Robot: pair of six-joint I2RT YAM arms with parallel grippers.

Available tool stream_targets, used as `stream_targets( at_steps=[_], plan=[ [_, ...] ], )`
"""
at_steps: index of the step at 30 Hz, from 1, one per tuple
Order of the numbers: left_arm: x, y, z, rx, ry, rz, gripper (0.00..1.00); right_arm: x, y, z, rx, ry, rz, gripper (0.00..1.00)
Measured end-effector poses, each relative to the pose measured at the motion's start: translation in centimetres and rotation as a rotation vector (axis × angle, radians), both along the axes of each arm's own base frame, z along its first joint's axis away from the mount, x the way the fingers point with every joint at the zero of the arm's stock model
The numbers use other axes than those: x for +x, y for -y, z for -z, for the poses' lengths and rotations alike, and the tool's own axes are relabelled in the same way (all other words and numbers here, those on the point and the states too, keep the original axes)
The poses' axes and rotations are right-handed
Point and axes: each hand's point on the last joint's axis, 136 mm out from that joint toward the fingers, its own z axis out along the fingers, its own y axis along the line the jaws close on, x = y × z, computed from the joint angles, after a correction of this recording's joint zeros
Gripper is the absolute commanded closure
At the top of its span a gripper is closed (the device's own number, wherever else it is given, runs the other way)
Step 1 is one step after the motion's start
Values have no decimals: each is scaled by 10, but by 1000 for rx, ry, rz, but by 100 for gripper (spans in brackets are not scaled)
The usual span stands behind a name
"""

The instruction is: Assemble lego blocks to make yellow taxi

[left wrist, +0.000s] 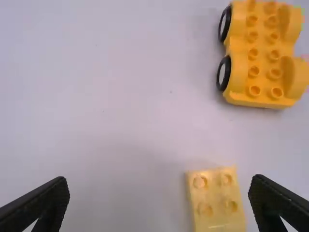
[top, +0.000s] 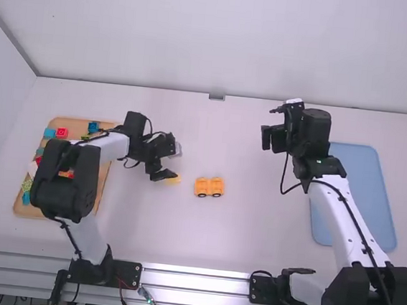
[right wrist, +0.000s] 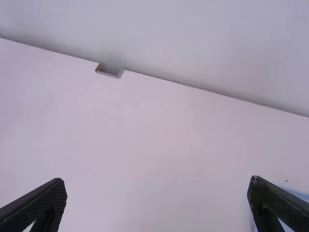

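My left gripper (top: 171,162) is low over the table, its fingers spread. Beside its nearer finger lies a small yellow brick (top: 175,180). In the left wrist view the yellow brick (left wrist: 216,198), studs up, lies between the fingertips of the open left gripper (left wrist: 159,193), nearer one finger, with nothing gripped. The yellow car base (top: 209,187) stands right of the brick; the left wrist view shows its studded top and black wheels on the yellow car base (left wrist: 263,55). My right gripper (top: 270,123) is over the table's far right part; the right gripper (right wrist: 157,193) stands open and holds nothing.
A wooden tray (top: 101,186) with several coloured bricks lies at the left, partly under the left arm. At the right is a blue tray (top: 365,186), beside and partly behind the right arm. A wall (top: 221,39) rises behind the table's far edge.
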Motion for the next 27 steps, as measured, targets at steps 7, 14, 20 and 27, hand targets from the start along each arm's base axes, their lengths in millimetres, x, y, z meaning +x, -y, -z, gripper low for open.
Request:
stream_targets(
  at_steps=[7,14,20,27],
  plan=[
    [-14,-7,9,-229,51,-1,1,-1,-3,1,9,-7,-1,1],
    [-35,-1,25,-320,107,2,1,-3,-9,1,17,-10,-14,1],
    [-35,-4,31,-327,84,-94,1,-3,-9,1,16,-11,-14,1],
    [-39,-9,43,-292,0,-165,1,-7,-16,5,10,-27,-31,1]
  ],
)
